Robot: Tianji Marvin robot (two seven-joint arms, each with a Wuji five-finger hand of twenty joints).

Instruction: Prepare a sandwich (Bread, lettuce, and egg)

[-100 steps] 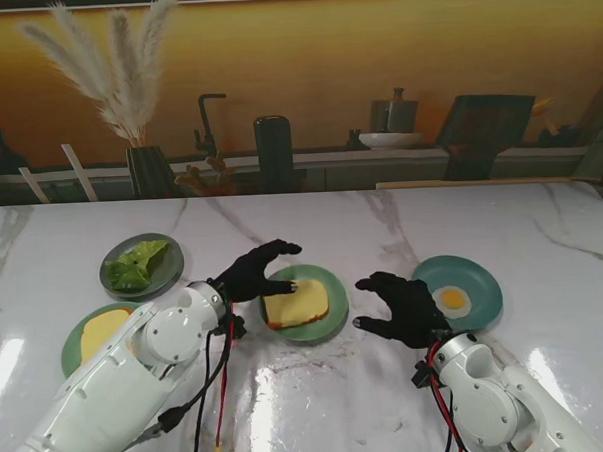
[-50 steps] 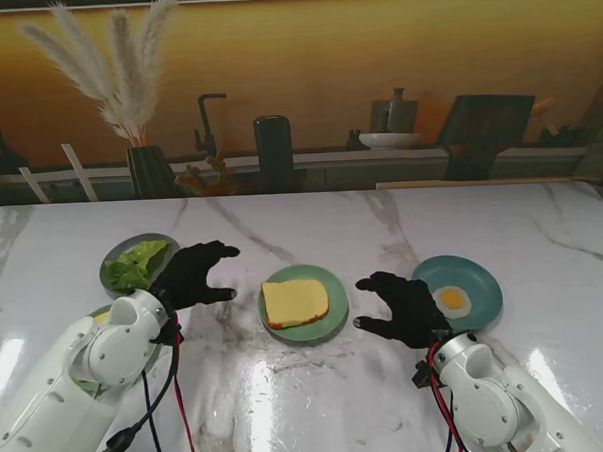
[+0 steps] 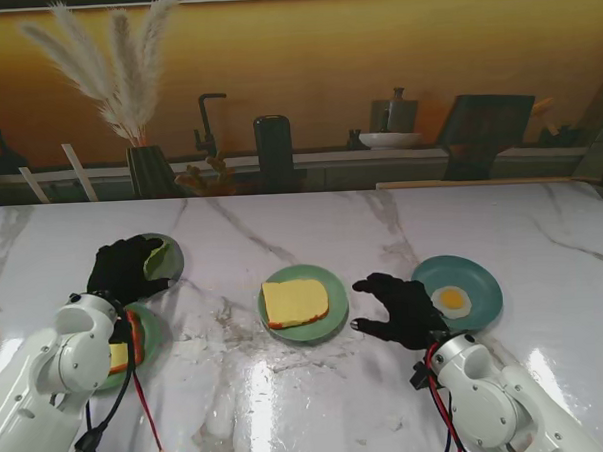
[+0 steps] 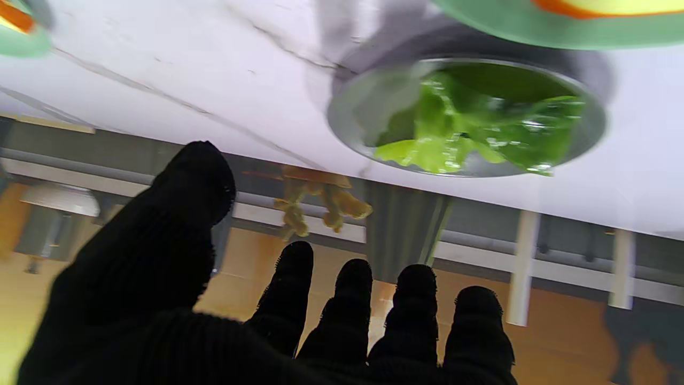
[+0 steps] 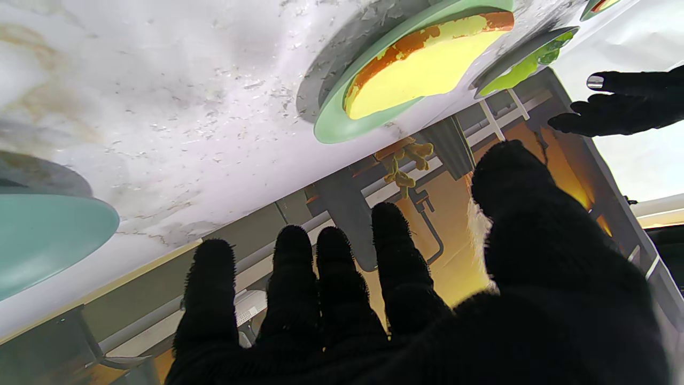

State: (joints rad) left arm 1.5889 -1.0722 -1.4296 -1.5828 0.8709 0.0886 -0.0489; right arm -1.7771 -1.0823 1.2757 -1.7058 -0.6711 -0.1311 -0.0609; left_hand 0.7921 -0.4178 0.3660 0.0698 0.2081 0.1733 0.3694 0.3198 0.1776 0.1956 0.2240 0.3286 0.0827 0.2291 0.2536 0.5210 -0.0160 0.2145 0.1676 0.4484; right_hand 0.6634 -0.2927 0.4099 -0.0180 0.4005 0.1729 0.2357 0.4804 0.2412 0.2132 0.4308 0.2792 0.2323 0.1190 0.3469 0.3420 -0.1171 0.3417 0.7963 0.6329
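Observation:
A bread slice (image 3: 295, 302) lies on the green plate (image 3: 331, 323) at the table's middle. My left hand (image 3: 128, 271) hovers open over the grey plate (image 3: 173, 254) of lettuce (image 3: 159, 256), hiding most of it in the stand view. The left wrist view shows the lettuce (image 4: 470, 128) on its grey plate (image 4: 352, 115), with the black fingers (image 4: 352, 299) spread and holding nothing. A second bread slice (image 3: 120, 352) lies on a green plate (image 3: 146, 335) under my left forearm. My right hand (image 3: 397, 308) hangs open between the middle plate and the teal plate (image 3: 479, 278) with the fried egg (image 3: 451, 300).
The far table edge meets a counter with a vase of pampas grass (image 3: 149, 171), a dark cylinder (image 3: 273, 152) and a faucet (image 3: 209, 125). Bare marble (image 3: 319, 405) lies nearer to me, between the two arms.
My left hand has swung left from over the middle bread plate to above the lettuce plate. The right hand has stayed put.

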